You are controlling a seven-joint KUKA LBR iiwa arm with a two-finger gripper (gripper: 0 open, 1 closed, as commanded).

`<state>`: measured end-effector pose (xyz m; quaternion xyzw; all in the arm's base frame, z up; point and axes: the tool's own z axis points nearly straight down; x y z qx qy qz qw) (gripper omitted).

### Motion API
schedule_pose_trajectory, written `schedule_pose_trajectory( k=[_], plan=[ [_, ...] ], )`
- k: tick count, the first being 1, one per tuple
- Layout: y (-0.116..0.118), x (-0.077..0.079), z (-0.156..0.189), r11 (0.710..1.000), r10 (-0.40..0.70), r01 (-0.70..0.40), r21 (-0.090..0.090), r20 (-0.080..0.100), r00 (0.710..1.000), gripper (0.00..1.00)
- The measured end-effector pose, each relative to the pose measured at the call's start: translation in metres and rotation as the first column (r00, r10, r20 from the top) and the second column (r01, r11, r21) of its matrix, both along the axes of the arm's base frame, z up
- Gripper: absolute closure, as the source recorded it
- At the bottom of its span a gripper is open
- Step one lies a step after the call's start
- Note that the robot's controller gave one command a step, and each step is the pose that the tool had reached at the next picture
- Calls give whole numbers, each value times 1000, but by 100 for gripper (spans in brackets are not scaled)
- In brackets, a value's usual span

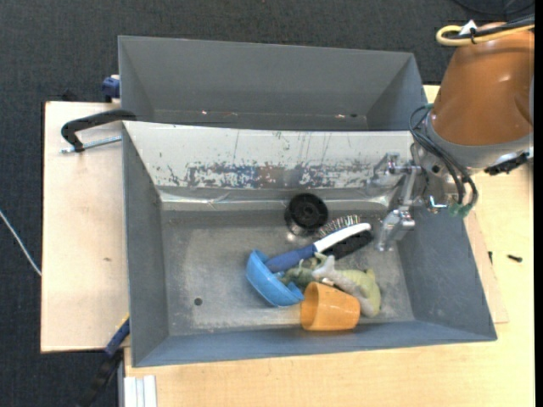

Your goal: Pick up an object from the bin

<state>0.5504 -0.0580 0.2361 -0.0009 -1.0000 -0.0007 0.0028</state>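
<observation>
I see the claw (395,227) low inside the grey metal bin (170,253), just right of the blue-handled brush with dark bristles (343,237), near its bristle end. Whether the claw is apart or together I cannot tell. Up and left of the brush sits a black round part (305,210). Down and left of it lies a blue plastic scoop (270,281). Below the brush lie a pale greenish soft lump (360,283) and an orange plastic cup (329,310) tipped on its side.
</observation>
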Motion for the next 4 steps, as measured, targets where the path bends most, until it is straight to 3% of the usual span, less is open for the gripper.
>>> schedule_pose_trajectory(
  k=[1, 2, 3, 4],
  plan=[
    [45, 8, -163, 976, -216, 216, -1, 18, 976, 0],
    [47, 6, -162, 977, -212, 212, 1, 10, 977, 100],
    [63, -1, -43, 1000, -16, 16, 0, 16, 1000, 100],
    [23, -3, 24, 956, 294, -294, -5, 14, 956, 100]
  ],
)
